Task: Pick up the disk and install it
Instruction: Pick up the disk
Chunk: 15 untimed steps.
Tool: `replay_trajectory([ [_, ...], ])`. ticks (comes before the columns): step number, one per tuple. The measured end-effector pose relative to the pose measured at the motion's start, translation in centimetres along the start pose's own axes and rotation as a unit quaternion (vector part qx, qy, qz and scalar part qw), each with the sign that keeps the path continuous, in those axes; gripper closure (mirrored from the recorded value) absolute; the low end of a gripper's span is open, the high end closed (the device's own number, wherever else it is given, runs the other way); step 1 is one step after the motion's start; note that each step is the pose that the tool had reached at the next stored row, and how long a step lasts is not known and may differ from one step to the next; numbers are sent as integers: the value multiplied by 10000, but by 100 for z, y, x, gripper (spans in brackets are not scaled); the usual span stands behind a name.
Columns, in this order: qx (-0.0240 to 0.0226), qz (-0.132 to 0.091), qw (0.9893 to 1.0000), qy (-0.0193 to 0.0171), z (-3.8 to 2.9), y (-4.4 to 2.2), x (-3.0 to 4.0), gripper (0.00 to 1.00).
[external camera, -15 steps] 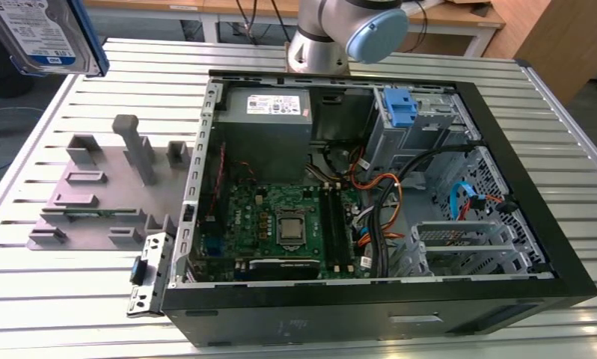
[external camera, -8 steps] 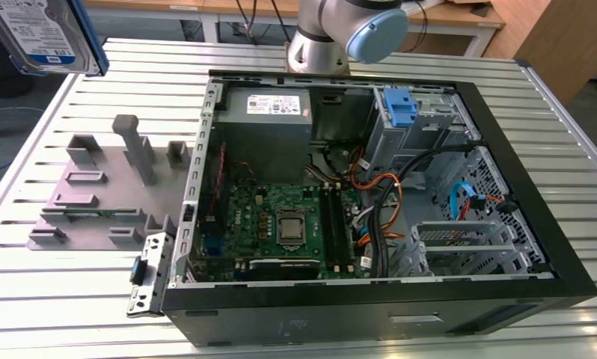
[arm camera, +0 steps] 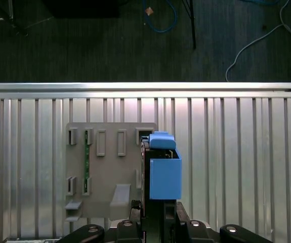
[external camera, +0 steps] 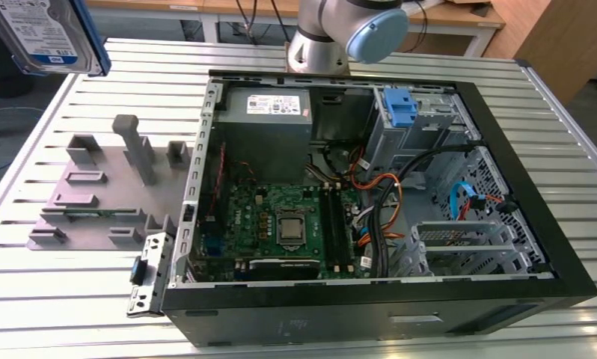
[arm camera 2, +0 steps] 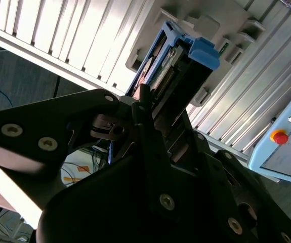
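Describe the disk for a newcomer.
Start at the open computer case. On the exterior view's left, above the grey fixture, the disk hangs clear of the table. Unlike its grey neighbours, it has a blue-and-white label and blue frame.

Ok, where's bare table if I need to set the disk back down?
In the exterior view, bare slats of the table lie between the grey fixture and the near edge, and beyond the fixture toward the far edge. The computer case is crowded with cables. The gripper holds the disk.

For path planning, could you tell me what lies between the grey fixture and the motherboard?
In the exterior view, the computer case's metal wall stands between the grey fixture and the motherboard.
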<state>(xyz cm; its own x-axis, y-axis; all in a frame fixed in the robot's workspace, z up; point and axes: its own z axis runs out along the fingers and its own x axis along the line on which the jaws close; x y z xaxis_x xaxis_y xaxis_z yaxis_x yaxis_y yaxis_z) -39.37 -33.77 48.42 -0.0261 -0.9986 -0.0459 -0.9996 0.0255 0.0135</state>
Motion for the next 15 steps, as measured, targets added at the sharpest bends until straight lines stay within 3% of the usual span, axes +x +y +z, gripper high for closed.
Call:
replay_trajectory([
  [9, 0, 0, 10000, 0, -2, -130, -3, 65],
  [15, 0, 0, 10000, 0, -2, -143, -4, 65],
])
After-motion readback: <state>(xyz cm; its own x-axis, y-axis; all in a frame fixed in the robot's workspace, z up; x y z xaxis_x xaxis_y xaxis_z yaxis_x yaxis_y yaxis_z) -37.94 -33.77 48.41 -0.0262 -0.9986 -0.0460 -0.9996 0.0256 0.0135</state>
